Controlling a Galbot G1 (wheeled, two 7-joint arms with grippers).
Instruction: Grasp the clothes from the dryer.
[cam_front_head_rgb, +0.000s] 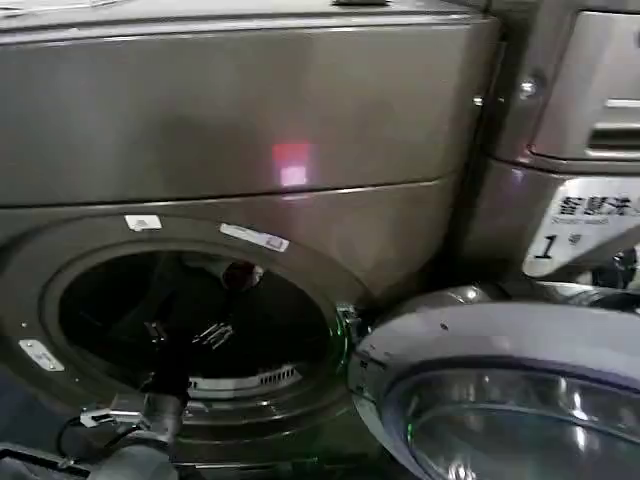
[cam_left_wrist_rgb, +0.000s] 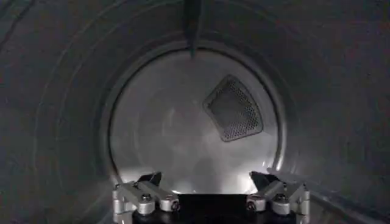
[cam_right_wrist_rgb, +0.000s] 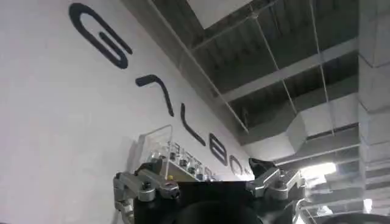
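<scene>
Dryer (cam_front_head_rgb: 250, 130) porthole stands open. Left gripper (cam_left_wrist_rgb: 210, 182), fingers spread and holding nothing, is inside the drum (cam_left_wrist_rgb: 67, 122). Right gripper (cam_right_wrist_rgb: 210, 176), fingers spread, faces a wall (cam_right_wrist_rgb: 55, 134).

Head view: soft and slightly blurred throughout. A red light (cam_front_head_rgb: 291, 162) blooms into a pink smear on the dryer (cam_front_head_rgb: 240, 120) front panel. The drum opening reads near black.

Left wrist view: dim. Ahead of the left end effector (cam_left_wrist_rgb: 210, 190), the drum's rear wall (cam_left_wrist_rgb: 170, 140) carries a pale glow, brightest just beyond the fingertips; the surrounding walls fall into shadow, possibly vignetted.

Right wrist view: a bright white wall (cam_right_wrist_rgb: 55, 122); the ceiling lamps (cam_right_wrist_rgb: 320, 170) glare.
</scene>
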